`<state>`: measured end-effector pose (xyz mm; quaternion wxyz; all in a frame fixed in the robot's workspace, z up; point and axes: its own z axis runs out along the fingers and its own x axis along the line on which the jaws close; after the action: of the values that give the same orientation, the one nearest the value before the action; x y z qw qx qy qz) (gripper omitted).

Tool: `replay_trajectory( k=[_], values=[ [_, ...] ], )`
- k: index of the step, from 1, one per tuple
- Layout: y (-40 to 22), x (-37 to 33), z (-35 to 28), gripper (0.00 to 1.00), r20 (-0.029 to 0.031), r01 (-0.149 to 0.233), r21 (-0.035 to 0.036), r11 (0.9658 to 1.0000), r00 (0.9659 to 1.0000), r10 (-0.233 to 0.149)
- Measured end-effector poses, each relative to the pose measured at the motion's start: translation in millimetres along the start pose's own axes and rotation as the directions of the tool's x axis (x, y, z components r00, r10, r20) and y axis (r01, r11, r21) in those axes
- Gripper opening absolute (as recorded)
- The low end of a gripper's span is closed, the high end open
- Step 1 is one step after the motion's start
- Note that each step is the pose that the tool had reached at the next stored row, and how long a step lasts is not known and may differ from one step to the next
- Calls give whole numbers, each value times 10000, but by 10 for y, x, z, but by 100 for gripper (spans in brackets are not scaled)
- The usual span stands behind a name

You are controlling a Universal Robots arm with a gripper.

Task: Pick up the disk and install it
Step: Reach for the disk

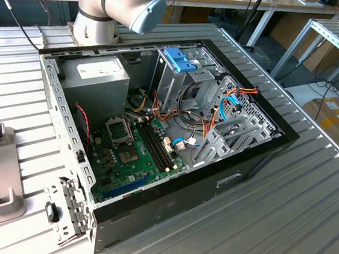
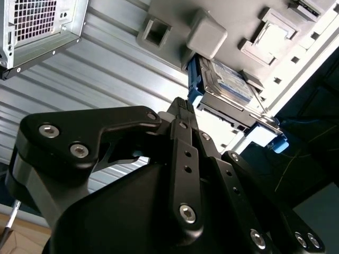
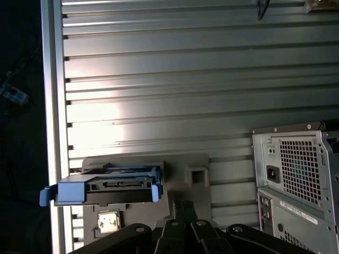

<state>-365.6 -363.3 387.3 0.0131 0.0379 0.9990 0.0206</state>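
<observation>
The disk (image 3: 106, 188) is a silver drive in a light blue carrier rail, standing on edge in a grey fixture (image 3: 185, 164). In the second wrist view the disk (image 2: 229, 80) shows its labelled face, leaning in the same fixture (image 2: 212, 21). My gripper (image 3: 183, 207) hovers above the fixture, a short way to the side of the disk and not touching it. Its jaws look shut with nothing between them, and the black linkage (image 2: 180, 159) sits in the foreground.
An open computer case (image 1: 157, 132) lies on the ribbed metal table (image 1: 280, 223). Inside are a motherboard, cables and a tall drive cage topped by a blue bracket (image 1: 180, 58). The case's rear panel (image 3: 296, 180) stands close to the fixture. The table edge (image 3: 50, 106) runs near the disk.
</observation>
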Motion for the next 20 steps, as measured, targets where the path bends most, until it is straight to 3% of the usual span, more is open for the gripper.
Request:
replay_trajectory(
  k=[8,15,20],
  values=[
    [0,11,0,11,0,0,1,10000,10000,0],
    [-6,100,-1,11,0,0,1,10000,10000,0],
    [-7,111,-1,11,0,0,0,10000,10000,0]
  ],
)
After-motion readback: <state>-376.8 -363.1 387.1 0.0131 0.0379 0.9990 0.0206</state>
